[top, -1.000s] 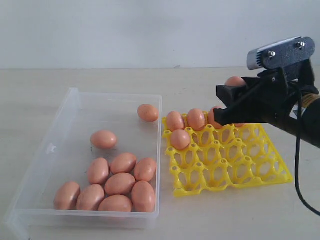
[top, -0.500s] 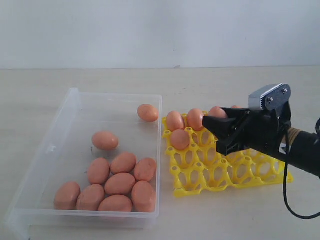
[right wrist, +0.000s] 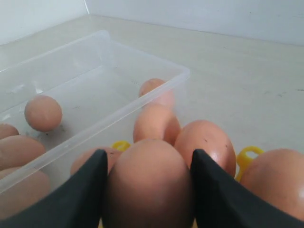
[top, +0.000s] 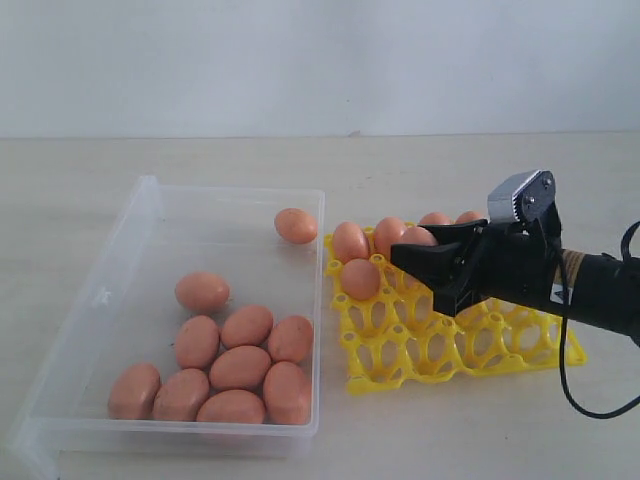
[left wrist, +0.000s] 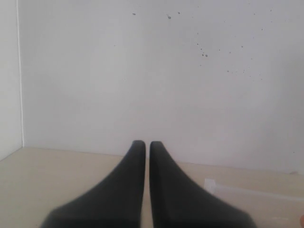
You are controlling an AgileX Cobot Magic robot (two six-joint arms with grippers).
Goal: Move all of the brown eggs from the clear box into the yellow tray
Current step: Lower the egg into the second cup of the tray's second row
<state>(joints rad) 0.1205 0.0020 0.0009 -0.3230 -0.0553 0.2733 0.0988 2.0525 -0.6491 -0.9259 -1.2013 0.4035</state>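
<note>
Several brown eggs (top: pixel 240 367) lie in the clear box (top: pixel 150 192), most bunched at its near end, one alone at the far right corner (top: pixel 296 225). The yellow tray (top: pixel 500 345) stands to the box's right with eggs along its back row (top: pixel 349 241) and one in the second row (top: pixel 360 278). My right gripper (top: pixel 420 268) hangs low over the tray's second row, shut on a brown egg (right wrist: pixel 149 185) that fills the gap between both fingers (right wrist: pixel 148 159). My left gripper (left wrist: pixel 144 143) is shut with nothing in it and does not show in the exterior view.
The beige table runs back to a white wall. A black cable (top: pixel 570 385) loops under the right arm near the tray's right edge. A corner of the clear box (left wrist: pixel 213 185) shows in the left wrist view.
My right gripper has come down and to the left with its egg, from above the tray's back right to just over the second row. A lone egg in the box rolled slightly.
</note>
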